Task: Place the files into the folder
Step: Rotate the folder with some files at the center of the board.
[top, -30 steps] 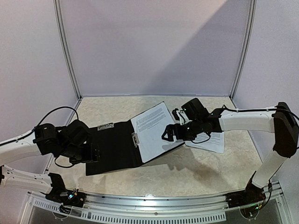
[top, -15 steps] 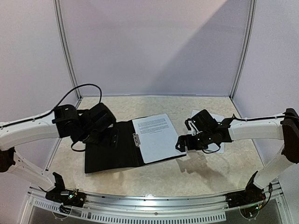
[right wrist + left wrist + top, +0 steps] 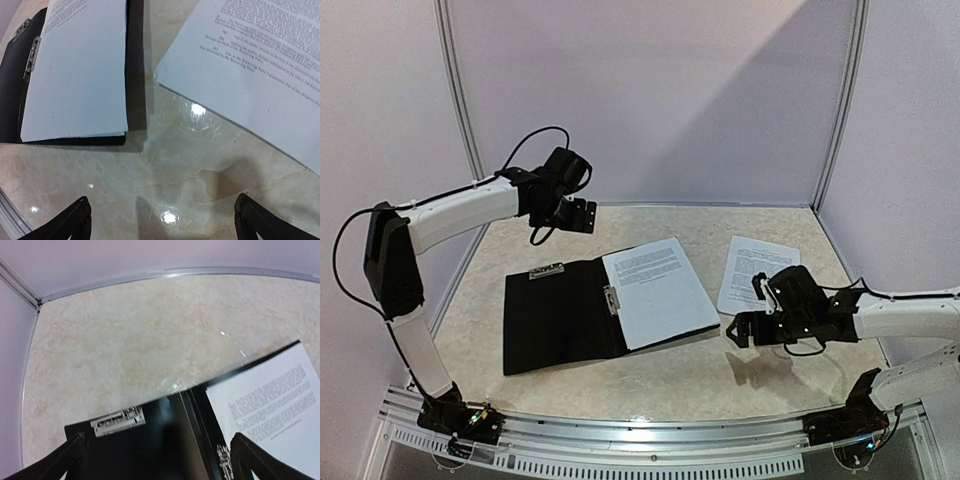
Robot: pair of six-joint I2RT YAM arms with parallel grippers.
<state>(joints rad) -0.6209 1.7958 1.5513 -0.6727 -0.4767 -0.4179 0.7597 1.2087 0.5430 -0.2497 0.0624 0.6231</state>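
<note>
One part of the job looked done: a filed sheet (image 3: 658, 292) lay flat on the right half of the black folder (image 3: 560, 320), which sat open at the middle of the table (image 3: 670, 380), its metal clip (image 3: 547, 271) at the far edge of the bare left half. A loose sheet (image 3: 757, 270) lay on the marbled surface off to the right, clear of the folder and yet to be put in. The right gripper (image 3: 737, 330) hovered low between the two, jaws spread and empty; the left gripper (image 3: 582, 215) hung high over the far left, jaws likewise spread, holding nothing. On this showing the task stood roughly half complete, with the cover not yet closed
</note>
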